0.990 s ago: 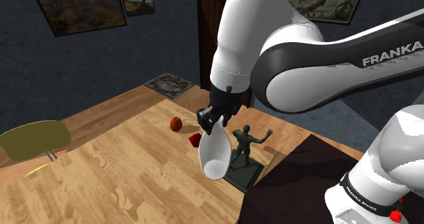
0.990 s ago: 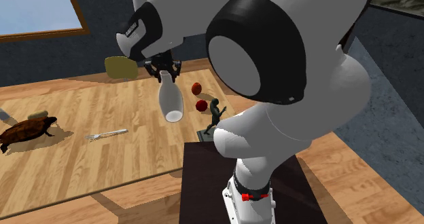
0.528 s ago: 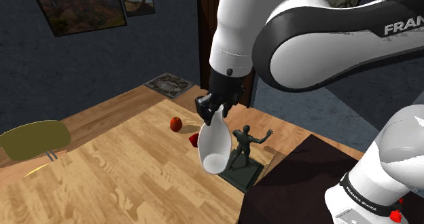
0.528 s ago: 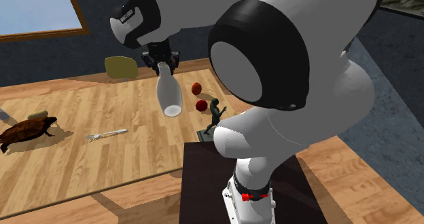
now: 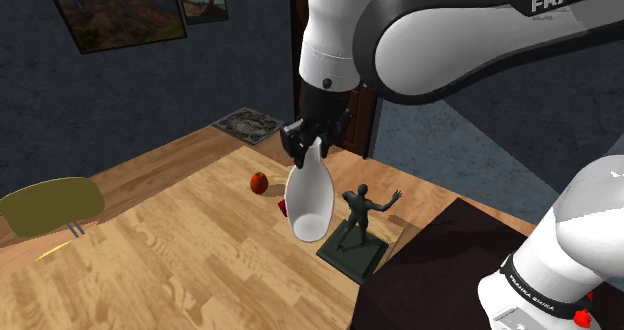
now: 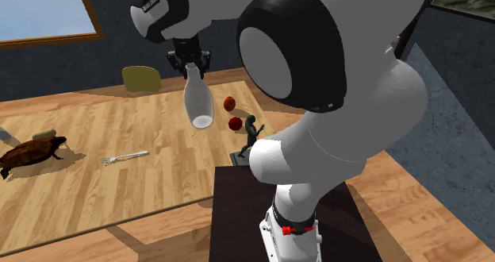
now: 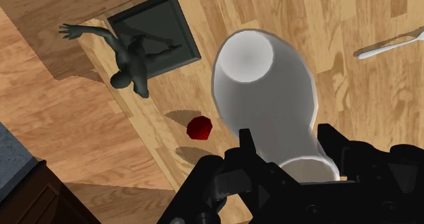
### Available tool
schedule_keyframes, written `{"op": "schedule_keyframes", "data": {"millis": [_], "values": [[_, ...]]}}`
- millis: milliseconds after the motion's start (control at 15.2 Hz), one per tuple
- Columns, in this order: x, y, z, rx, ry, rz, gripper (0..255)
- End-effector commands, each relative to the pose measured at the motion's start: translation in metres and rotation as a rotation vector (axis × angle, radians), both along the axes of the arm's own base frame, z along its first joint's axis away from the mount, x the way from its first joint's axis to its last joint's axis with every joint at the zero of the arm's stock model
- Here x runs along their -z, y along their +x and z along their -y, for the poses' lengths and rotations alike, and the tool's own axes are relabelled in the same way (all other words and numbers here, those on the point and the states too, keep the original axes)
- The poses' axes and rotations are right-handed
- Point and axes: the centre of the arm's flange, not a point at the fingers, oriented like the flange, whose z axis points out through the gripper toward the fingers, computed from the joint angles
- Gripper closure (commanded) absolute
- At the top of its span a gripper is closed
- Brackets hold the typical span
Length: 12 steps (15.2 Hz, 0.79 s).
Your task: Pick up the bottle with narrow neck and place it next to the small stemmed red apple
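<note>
Bottle [image 5: 308,200], white, hangs base-down in the air above the wooden table [image 5: 180,248], its narrow neck clasped between the fingers of my gripper [image 5: 312,150]. The shoulder view puts the apple [image 5: 259,182] on the table just to the bottle's left in that view. The second exterior view adds a fork [image 6: 123,156] and a turtle [image 6: 32,151] at its left. Since a second ago the bottle has risen and shifted toward the shoulder view's left, clear of the figurine [image 5: 358,218].

A dark figurine [image 5: 357,214] stands on a square base; a turtle [image 6: 30,153] lies near a fork [image 6: 124,156].
</note>
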Motion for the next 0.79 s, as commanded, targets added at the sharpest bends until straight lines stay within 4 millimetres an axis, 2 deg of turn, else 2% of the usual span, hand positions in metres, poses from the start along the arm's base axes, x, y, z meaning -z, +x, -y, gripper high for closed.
{"op": "schedule_keyframes", "data": {"millis": [0,726], "values": [[0.008,0.023,0.003,0.000,0.000,0.001,255],[0.054,0.159,0.019,0.000,0.000,0.001,255]]}}
